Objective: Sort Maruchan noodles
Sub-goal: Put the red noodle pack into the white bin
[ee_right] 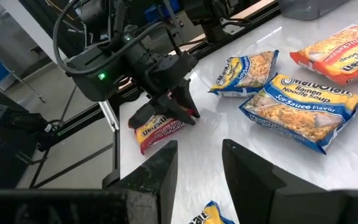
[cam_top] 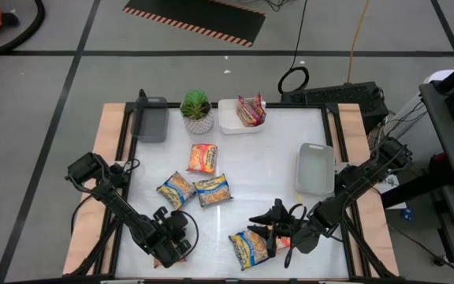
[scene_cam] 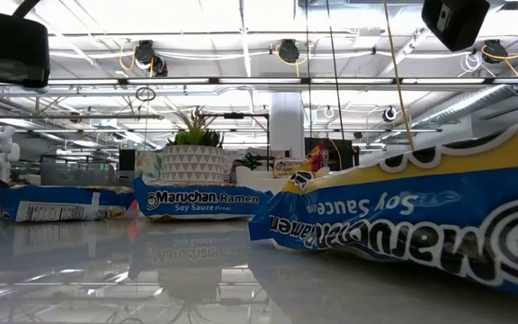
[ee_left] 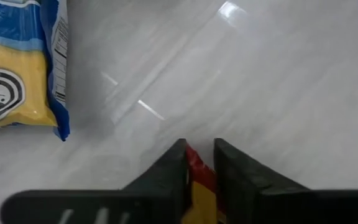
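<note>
My left gripper (cam_top: 176, 243) is near the table's near-left corner, shut on a red-trimmed Maruchan packet (ee_right: 159, 129). My right gripper (cam_top: 273, 230) is open just above the right end of a blue-trimmed packet (cam_top: 250, 248) by the near edge; I cannot tell whether it touches the packet. Two more blue-trimmed packets (cam_top: 176, 189) (cam_top: 212, 189) and an orange-red one (cam_top: 202, 158) lie flat mid-table. More packets (cam_top: 251, 110) stand in a white tray (cam_top: 228, 118). My left gripper pinches the red-trimmed packet by one end edge (ee_left: 197, 171) between its two fingers. The fingers slant down from above. The packet's other end (ee_right: 148, 138) lies on or close to the table.
A grey tray (cam_top: 150, 120) sits at the far left and another grey tray (cam_top: 315, 168) at the right. A potted green plant (cam_top: 197, 110) stands between the far-left tray and the white one. Bare table top lies between the two grippers.
</note>
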{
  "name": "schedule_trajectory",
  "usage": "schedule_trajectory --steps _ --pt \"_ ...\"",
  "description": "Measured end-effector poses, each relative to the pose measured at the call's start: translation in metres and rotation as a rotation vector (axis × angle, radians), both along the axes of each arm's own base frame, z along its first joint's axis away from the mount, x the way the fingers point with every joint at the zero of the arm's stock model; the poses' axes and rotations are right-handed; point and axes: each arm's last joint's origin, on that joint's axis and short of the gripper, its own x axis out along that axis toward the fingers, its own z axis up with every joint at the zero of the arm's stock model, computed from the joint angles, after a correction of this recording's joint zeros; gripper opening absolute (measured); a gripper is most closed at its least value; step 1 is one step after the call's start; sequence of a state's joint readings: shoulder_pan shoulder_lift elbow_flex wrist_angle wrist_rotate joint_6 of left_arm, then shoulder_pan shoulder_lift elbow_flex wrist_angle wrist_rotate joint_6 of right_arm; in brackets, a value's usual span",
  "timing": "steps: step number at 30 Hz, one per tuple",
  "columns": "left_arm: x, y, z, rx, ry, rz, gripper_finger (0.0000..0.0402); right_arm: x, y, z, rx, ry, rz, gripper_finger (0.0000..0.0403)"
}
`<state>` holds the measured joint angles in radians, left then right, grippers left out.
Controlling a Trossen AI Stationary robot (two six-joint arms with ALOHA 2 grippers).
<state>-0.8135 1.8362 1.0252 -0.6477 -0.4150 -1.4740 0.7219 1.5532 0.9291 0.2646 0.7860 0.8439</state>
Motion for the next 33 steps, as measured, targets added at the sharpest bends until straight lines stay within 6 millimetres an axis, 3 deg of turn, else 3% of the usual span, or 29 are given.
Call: schedule_trajectory --steps 7,13,24,33 --pt "-0.002 0.0 0.01 -0.032 0.001 -0.039 0.0029 0.0 0.0 0.0 -0.01 0.001 0.003 0.0121" --pt "-0.007 0.002 0.04 0.007 -0.156 -0.072 0.0006 0.001 0.0 0.002 0.013 -0.025 -0.01 0.0121" --pt "-0.011 0.019 0.089 0.164 -0.386 -0.145 0.0002 0.013 -0.009 0.021 -0.126 -0.16 -0.059 0.0121" --pt "-0.01 0.042 0.119 0.318 -0.45 -0.222 0.0001 0.029 -0.033 0.025 -0.251 -0.166 -0.12 0.0121"
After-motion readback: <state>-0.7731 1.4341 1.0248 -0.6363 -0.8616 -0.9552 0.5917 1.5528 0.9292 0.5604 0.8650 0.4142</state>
